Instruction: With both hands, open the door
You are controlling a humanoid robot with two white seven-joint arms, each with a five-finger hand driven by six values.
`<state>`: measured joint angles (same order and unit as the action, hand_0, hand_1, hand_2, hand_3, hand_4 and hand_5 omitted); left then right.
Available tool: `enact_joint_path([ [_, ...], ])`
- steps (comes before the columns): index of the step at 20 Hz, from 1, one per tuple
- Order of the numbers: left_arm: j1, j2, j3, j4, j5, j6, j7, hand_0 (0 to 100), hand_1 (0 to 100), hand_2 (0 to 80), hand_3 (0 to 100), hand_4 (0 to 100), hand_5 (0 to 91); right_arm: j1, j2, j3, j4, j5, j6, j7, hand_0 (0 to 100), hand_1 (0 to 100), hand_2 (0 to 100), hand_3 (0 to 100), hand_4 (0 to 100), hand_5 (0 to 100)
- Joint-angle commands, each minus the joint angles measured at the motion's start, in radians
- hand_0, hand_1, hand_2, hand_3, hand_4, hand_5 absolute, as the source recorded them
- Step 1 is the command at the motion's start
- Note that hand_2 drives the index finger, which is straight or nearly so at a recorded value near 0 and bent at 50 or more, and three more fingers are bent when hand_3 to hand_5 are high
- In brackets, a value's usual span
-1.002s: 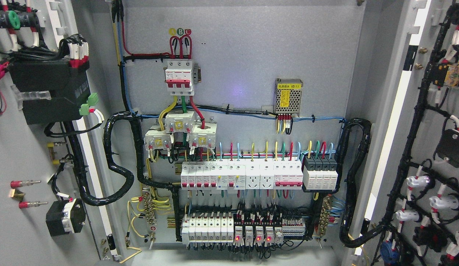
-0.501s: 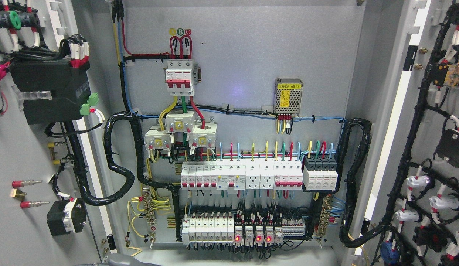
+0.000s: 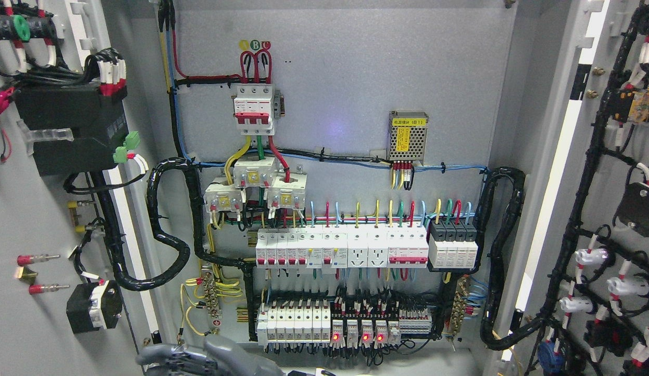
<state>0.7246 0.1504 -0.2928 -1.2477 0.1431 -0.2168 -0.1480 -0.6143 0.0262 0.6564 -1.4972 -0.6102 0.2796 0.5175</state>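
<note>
The grey electrical cabinet (image 3: 356, 78) stands with both doors swung wide. The left door (image 3: 32, 219) fills the left edge, its inner face carrying a black box and wired parts. The right door (image 3: 612, 198) fills the right edge, with a black cable harness and white fittings on it. My right hand (image 3: 199, 357) is at the bottom edge, left of the middle, below the cabinet's lower left corner. Its grey fingers (image 3: 157, 359) point left, relaxed, and hold nothing. It touches neither door. My left hand does not show.
Inside, a red and white main breaker (image 3: 255, 108) sits high, a row of breakers and sockets (image 3: 340, 248) runs mid-height, and a lower row (image 3: 324, 324) shows red lights. Thick black cable looms (image 3: 167, 230) hang along both inner sides.
My right hand has come into view at the bottom edge; one second ago it was absent, half a second ago only a grey sliver showed. Both doors stay where they were.
</note>
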Motion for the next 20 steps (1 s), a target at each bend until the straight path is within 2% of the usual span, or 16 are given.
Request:
enact_joint_path([
  [1,0.047,0.055,0.032,-0.274,-0.002,-0.038,0.001,0,0,0.0,0,0,0.0,0.115,-0.112,-0.118,-0.155,0.001,-0.008,-0.065,0,0,0,0,0,0],
  [5,0.076,0.072,0.064,-0.360,0.001,-0.108,-0.001,0,0,0.0,0,0,0.0,0.186,-0.155,-0.155,-0.274,0.007,-0.022,-0.083,0,0,0,0,0,0],
  [8,0.088,0.083,0.075,-0.409,0.006,-0.130,-0.002,0,0,0.0,0,0,0.0,0.240,-0.187,-0.185,-0.323,0.007,-0.083,-0.151,0,0,0,0,0,0],
  [9,0.088,0.083,0.077,-0.415,0.009,-0.130,-0.002,0,0,0.0,0,0,0.0,0.260,-0.204,-0.193,-0.351,0.007,-0.092,-0.162,0,0,0,0,0,0],
  [11,0.090,0.084,0.096,-0.427,0.015,-0.133,-0.002,0,0,0.0,0,0,0.0,0.301,-0.232,-0.208,-0.408,0.007,-0.102,-0.165,0,0,0,0,0,0],
  [14,0.093,0.106,0.106,-0.481,0.033,-0.167,-0.004,0,0,0.0,0,0,0.0,0.350,-0.255,-0.250,-0.463,0.007,-0.115,-0.165,0,0,0,0,0,0],
  [17,0.104,0.124,0.112,-0.539,0.073,-0.177,-0.004,0,0,0.0,0,0,0.0,0.424,-0.290,-0.306,-0.517,0.007,-0.154,-0.165,0,0,0,0,0,0],
  [20,0.110,0.136,0.120,-0.613,0.076,-0.200,-0.004,0,0,0.0,0,0,0.0,0.501,-0.327,-0.360,-0.564,0.007,-0.206,-0.165,0,0,0,0,0,0],
])
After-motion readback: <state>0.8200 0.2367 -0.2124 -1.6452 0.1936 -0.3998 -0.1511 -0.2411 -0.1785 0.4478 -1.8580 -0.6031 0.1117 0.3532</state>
